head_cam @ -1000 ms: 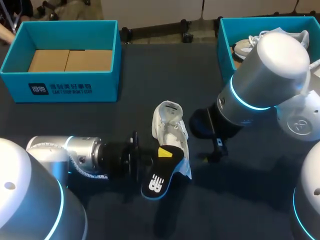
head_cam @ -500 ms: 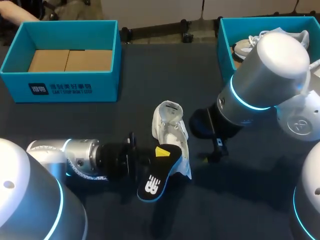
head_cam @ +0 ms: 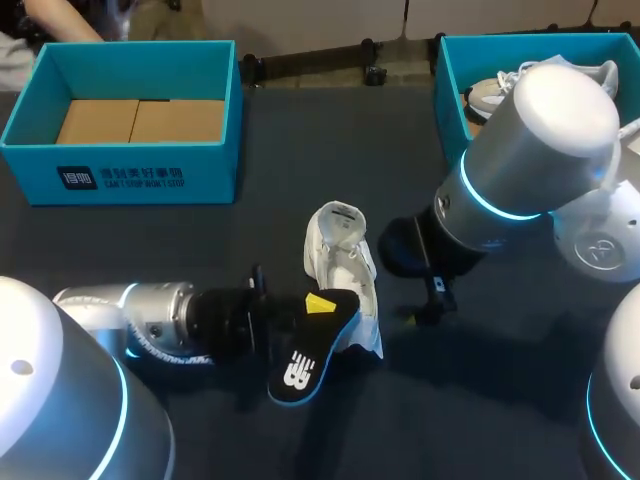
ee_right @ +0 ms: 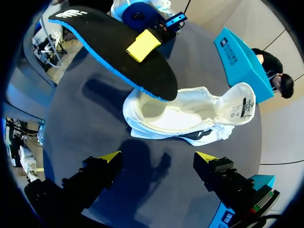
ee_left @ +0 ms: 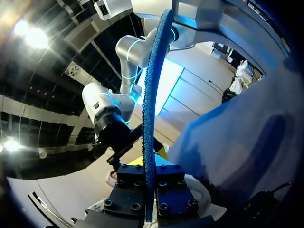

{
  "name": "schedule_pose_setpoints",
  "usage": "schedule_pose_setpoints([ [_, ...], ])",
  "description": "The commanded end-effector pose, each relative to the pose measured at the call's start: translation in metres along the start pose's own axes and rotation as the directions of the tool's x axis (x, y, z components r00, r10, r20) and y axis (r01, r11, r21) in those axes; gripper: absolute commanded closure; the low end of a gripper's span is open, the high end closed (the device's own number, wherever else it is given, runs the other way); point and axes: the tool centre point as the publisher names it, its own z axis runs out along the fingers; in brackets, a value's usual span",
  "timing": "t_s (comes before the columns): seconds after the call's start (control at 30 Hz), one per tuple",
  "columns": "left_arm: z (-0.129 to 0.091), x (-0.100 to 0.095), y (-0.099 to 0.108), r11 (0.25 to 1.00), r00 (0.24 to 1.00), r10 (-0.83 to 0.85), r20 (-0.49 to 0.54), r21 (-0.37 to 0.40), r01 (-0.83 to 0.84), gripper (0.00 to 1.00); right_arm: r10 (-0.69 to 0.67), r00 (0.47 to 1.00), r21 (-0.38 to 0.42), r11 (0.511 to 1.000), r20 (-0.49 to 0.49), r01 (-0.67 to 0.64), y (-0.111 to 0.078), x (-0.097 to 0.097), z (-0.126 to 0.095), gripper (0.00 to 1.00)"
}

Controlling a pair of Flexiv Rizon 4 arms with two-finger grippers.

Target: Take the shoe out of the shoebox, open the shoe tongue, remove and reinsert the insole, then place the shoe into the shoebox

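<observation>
A white shoe (head_cam: 340,262) lies mid-table, and in the right wrist view its opening (ee_right: 164,111) faces my right gripper. My left gripper (head_cam: 318,304) is shut on a black insole (head_cam: 302,362) with a blue edge, held above the table. One end of the insole (ee_right: 114,45) hangs over the shoe's opening. In the left wrist view the insole (ee_left: 151,95) stands edge-on between the two pads (ee_left: 129,190). My right gripper (ee_right: 156,159) hovers open just right of the shoe with nothing between its yellow tips. The right arm (head_cam: 500,190) only partly hides it in the head view.
A teal shoebox (head_cam: 120,165) with a cardboard floor stands at the back left. A second teal box (head_cam: 450,90) at the back right holds another shoe (head_cam: 488,97), partly behind my right arm. The dark table (head_cam: 300,150) lies bare between them.
My left gripper has moved only slightly to the left, keeping one end of the insole over the shoe. The right arm and the shoe have stayed put.
</observation>
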Motion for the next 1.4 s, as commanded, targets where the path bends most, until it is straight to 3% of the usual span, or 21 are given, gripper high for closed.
schedule_pose_setpoints([
  [0.03, -0.006, 0.002, -0.001, 1.000, 1.000, -0.001, 0.008, -0.013, 0.001, 1.00, -0.001, 1.000, -0.001, 1.000, 0.001, 0.001, -0.001, 0.001, 0.000, 0.00],
  [0.67, -0.009, 0.009, 0.016, 0.999, 1.000, -0.020, 0.008, -0.032, 0.020, 1.00, -0.001, 1.000, -0.001, 1.000, 0.001, 0.001, -0.001, 0.001, 0.000, 0.00],
  [1.4, -0.001, 0.005, 0.004, 1.000, 1.000, -0.008, 0.014, -0.001, 0.008, 1.00, -0.001, 1.000, -0.001, 1.000, 0.001, 0.001, -0.001, 0.001, 0.000, 0.00],
])
